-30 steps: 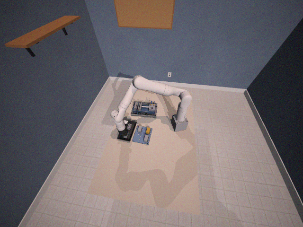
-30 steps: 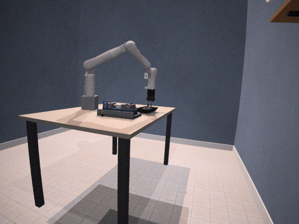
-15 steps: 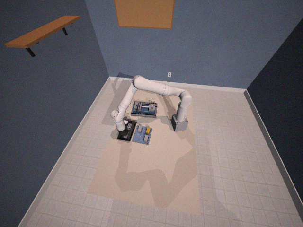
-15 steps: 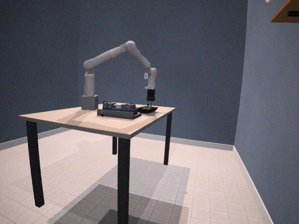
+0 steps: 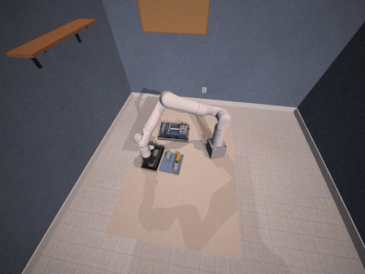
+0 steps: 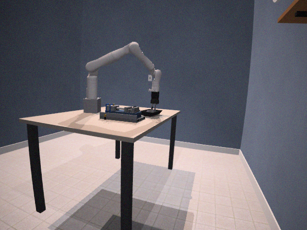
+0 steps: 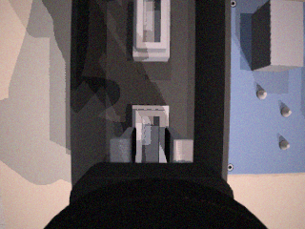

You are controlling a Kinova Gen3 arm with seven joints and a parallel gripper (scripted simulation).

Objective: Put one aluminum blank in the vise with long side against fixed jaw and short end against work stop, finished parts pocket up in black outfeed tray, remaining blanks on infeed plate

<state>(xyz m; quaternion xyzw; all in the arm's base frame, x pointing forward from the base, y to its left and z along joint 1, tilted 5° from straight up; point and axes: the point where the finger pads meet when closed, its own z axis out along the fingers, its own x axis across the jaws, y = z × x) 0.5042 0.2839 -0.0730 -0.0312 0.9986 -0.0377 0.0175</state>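
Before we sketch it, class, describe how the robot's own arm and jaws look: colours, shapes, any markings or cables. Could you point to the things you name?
The arm [image 5: 183, 103] [image 6: 112, 57] is white to pale grey, with smooth, rounded tubular links, bulbous joints and thin dark seam lines. It rises from a boxy grey base [image 5: 213, 152] [image 6: 89, 106]. The jaws have a black housing, with paler grey parts lower down. I see no lettering or loose cables.

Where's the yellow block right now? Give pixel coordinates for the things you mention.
In the top view, the yellow block [image 5: 178, 157] is on the blue plate [image 5: 170, 170], on the side toward the arm's base [image 5: 213, 152], beside a gray block [image 5: 175, 166].
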